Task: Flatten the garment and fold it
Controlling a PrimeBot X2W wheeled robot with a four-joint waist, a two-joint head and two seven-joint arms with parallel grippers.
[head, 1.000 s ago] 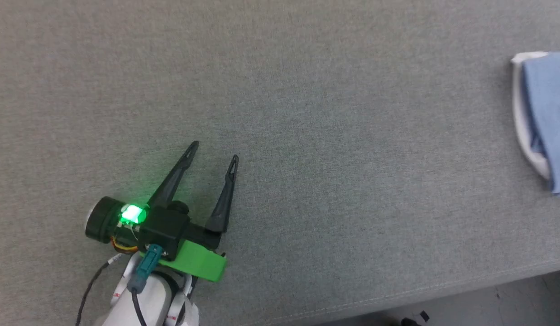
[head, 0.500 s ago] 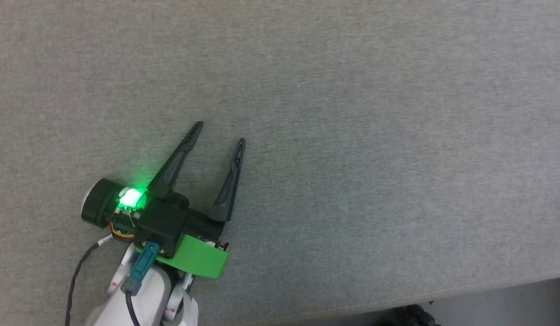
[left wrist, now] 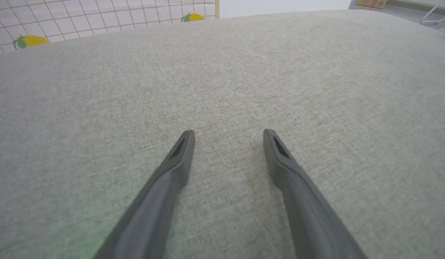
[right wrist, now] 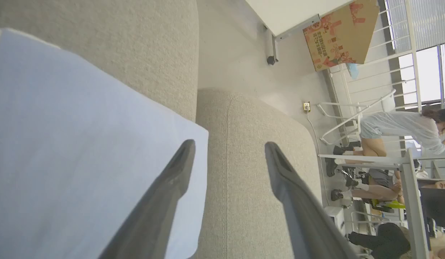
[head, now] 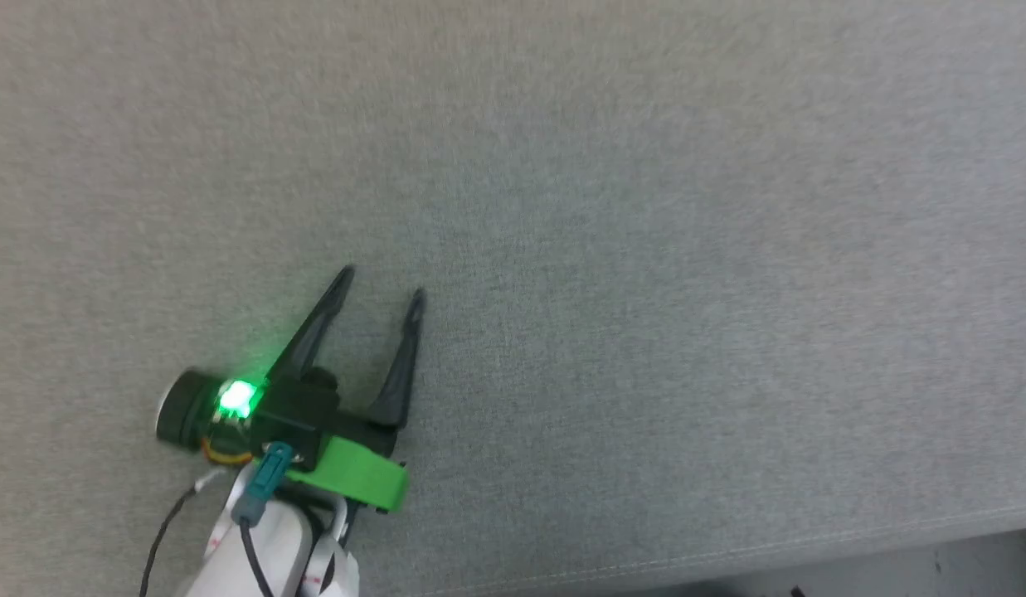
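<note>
The right gripper [right wrist: 229,143] stood with its two dark fingers spread wide and nothing between them. It was poised at the edge of the garment [right wrist: 82,144], a light blue shirt that lay smooth on a grey sofa cushion [right wrist: 251,201] and took up the right wrist view from 7 to 11 o'clock. The shirt's straight edge ran beneath the finger at 7 o'clock, just beside a stitched seam [right wrist: 226,172]. Whether that finger touched the cloth was hard to tell from so close an angle. Toward 12 o'clock the cushion's rounded end dropped away to the floor [right wrist: 236,54], with a cardboard box [right wrist: 344,32] at 1 o'clock and people [right wrist: 395,126] at 3 o'clock.

In the head view the left gripper [head: 381,282] sat at 8 o'clock, its claw equally wide and empty, with the fingers aimed toward 1 o'clock over the grey upholstery [head: 645,249].

The risk lay at the shirt's near corner, which sat close to the cushion's end. If the finger over the edge snagged the soft knit as the arm lifted off, it could drag the corner and rumple the flat lay, or ease the cloth toward the drop. A fresh pinch taken right at the edge might gather more than one layer and spoil a fold. With only one claw beside the shirt, a one-sided tug would likely skew the cloth.
</note>
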